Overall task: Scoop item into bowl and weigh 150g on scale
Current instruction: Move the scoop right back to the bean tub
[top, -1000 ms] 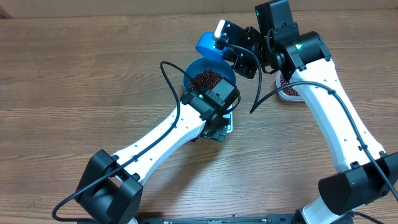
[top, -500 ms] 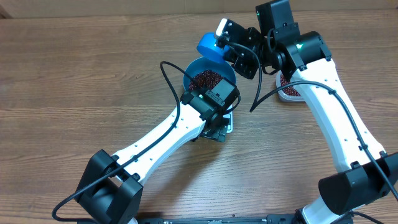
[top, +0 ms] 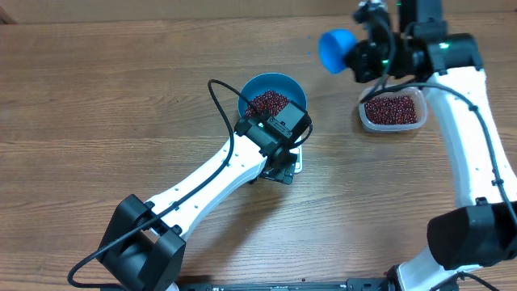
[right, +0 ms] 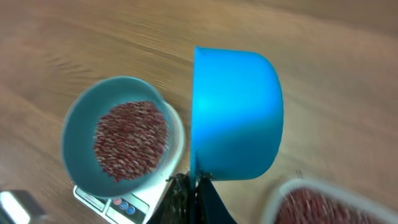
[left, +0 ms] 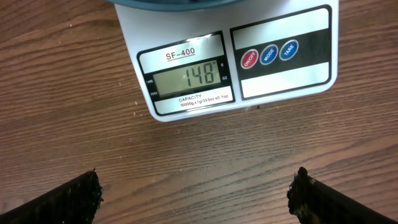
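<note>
Wooden bench point(top: 97, 89): bowl point(top: 287, 84) of beans point(top: 268, 103) on the scale point(left: 283, 81), centre frame; left pincer point(left: 196, 185) gapes wide, right pincer point(right: 191, 190) grips the scoop point(top: 333, 50) upper right.

Blue scoop point(top: 335, 50) tipped on its side — clear plastic tub point(top: 392, 128) near, on wooden table point(top: 97, 97).

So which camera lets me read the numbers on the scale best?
The left wrist view: the scale faces it up close and its display reads 148. Overhead, the left arm and the bowl hide almost all of it. The right wrist view catches only a blurry corner under the bowl.
</note>
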You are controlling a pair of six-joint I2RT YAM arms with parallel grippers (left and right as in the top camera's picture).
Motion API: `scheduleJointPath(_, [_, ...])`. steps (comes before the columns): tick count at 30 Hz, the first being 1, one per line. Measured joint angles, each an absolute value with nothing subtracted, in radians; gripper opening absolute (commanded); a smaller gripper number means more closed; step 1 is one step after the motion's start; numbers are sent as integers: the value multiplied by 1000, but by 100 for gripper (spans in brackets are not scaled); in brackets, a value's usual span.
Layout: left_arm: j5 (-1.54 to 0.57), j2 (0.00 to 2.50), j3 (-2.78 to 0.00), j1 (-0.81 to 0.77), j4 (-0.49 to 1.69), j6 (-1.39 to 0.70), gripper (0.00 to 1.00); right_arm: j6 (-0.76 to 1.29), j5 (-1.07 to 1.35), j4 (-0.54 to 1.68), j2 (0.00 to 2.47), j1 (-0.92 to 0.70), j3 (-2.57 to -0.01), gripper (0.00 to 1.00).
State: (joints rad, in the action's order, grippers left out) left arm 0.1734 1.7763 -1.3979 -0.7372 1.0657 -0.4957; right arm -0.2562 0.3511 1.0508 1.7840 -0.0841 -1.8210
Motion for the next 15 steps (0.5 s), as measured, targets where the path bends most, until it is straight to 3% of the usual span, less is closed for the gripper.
scheduleJointPath(15, [173,1776,-1398,-737,1066,-496,100,-188,233,1189,1808,94,-1818,4])
